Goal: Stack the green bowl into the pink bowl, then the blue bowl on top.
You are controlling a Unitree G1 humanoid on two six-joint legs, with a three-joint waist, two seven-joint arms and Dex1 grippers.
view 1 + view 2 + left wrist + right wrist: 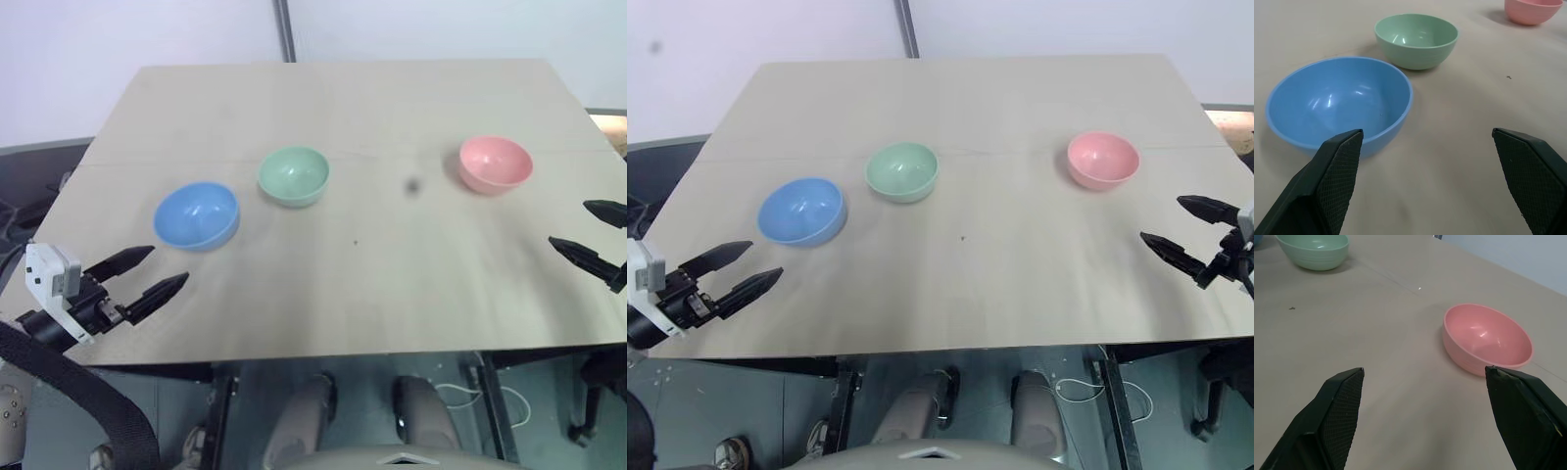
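Note:
Three bowls stand apart and upright on the pale wooden table (pixel 353 108). The blue bowl (pixel 197 215) is at the left, the green bowl (pixel 294 175) a little behind and right of it, and the pink bowl (pixel 495 164) at the right. My left gripper (pixel 154 271) is open over the table's front left corner, just short of the blue bowl (pixel 1337 100), nothing between its fingers. My right gripper (pixel 1176 230) is open at the table's right edge, in front of the pink bowl (pixel 1488 339), also empty.
A small dark speck (pixel 962 237) lies on the table's middle. A dark vertical post (pixel 285 29) rises behind the far edge against a light wall. The table's front edge (pixel 343 357) runs just below my left gripper.

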